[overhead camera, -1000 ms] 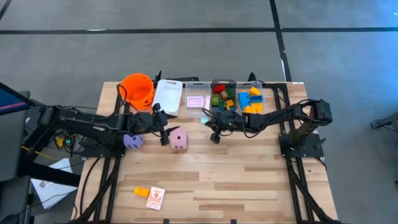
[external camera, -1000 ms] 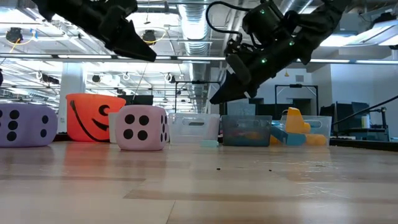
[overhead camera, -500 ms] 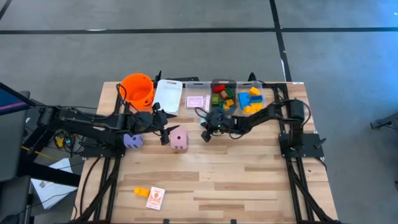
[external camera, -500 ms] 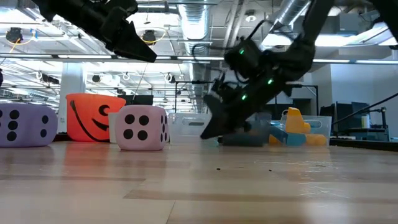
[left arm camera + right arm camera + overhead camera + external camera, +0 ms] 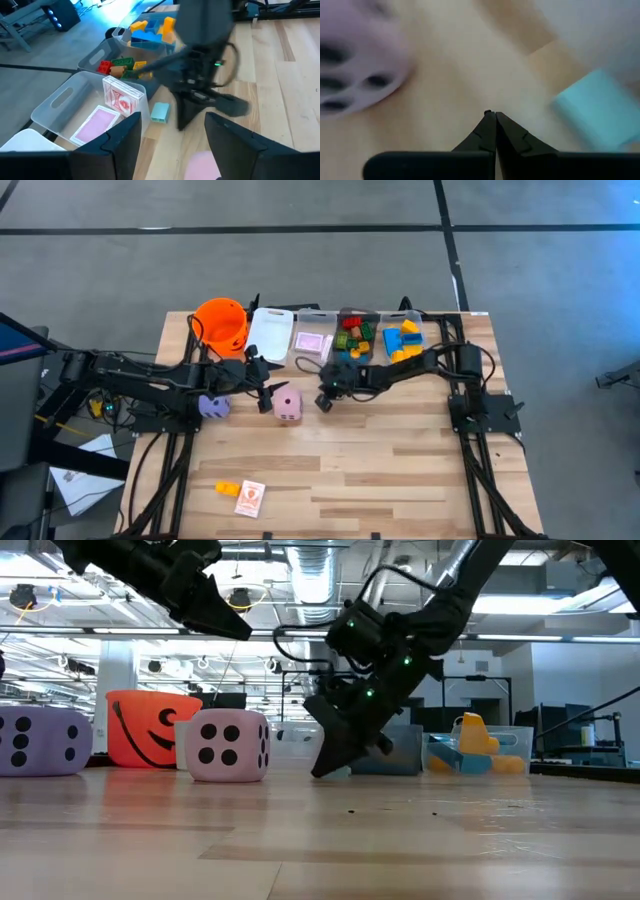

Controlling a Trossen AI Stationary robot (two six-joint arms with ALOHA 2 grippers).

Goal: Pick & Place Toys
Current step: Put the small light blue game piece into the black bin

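Note:
My right gripper [image 5: 322, 402] is shut with nothing in it. Its tips [image 5: 318, 775] slant steeply down to just above the table top. It stands between the pink die [image 5: 288, 404] and a light-blue brick [image 5: 160, 111], which lies flat in front of the bins. The brick [image 5: 595, 115] and the die [image 5: 355, 75] show on either side of the shut tips [image 5: 491, 116]. My left gripper [image 5: 172, 150] hangs open, raised above the gap between the pink die and the purple die [image 5: 212, 406]. Both dice rest on the table.
Along the far edge stand an orange bucket [image 5: 222, 323], a white bin [image 5: 270, 335], a clear bin with pink cards [image 5: 316, 340] and two bins of coloured bricks [image 5: 358, 335] [image 5: 402, 340]. A yellow brick [image 5: 228, 489] and a card [image 5: 249, 497] lie near the left front corner.
My right gripper has come down from above the table and gone toward the table's left, toward the pink die. It has tipped more steeply downward and rolled a little. Its fingers have closed the last little way. The dice and the light-blue brick have not moved.

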